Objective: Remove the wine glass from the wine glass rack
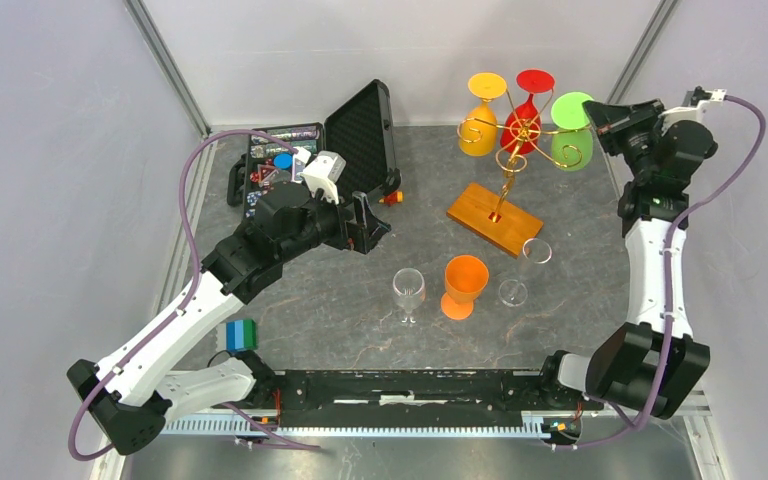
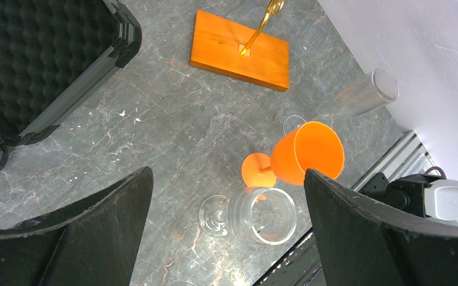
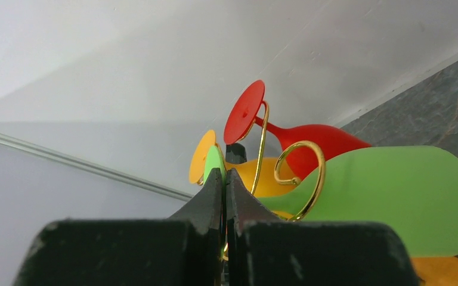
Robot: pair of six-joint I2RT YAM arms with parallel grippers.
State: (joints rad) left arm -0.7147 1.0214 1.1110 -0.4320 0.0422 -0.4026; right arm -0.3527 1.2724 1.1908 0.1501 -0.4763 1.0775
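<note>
The wine glass rack (image 1: 518, 132), gold wire with curled arms, stands on its orange-brown wooden base (image 1: 495, 218) at the back right; the base also shows in the left wrist view (image 2: 238, 50). A yellow (image 1: 480, 125), a red (image 1: 530, 105) and a green wine glass (image 1: 572, 148) hang upside down from it. My right gripper (image 1: 600, 112) is shut on the thin foot (image 3: 213, 164) of the green glass (image 3: 393, 196), which sits in a gold curl. My left gripper (image 2: 226, 179) is open and empty above the table.
A clear glass (image 1: 409, 292), an orange glass (image 1: 465, 283) and a second clear glass (image 1: 525, 265) stand in front of the rack. An open black foam-lined case (image 1: 360, 140) lies at the back left. Blue and green blocks (image 1: 241, 335) sit near the left base.
</note>
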